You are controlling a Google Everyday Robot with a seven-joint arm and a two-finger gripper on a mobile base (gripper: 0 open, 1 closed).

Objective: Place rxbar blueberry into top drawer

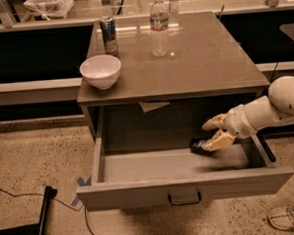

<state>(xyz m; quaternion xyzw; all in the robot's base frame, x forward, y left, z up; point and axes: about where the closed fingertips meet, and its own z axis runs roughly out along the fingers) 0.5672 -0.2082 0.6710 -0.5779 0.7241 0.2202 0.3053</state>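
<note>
— Where's the rxbar blueberry point(198, 145)?
— At the tip of the gripper point(213, 132), just left of it in the view, low inside the open top drawer point(141, 193), right rear. Its long axis seems to run left-right. Loose, not clamped
— Room?
— Bare drawer floor to the left and forward; the right wall and the tabletop point(183, 63) overhead sit close

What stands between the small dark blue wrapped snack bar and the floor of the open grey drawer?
Nothing visible. The gripper is inside the open grey top drawer, right side, with the dark blue snack bar at its tip over bare floor.
</note>
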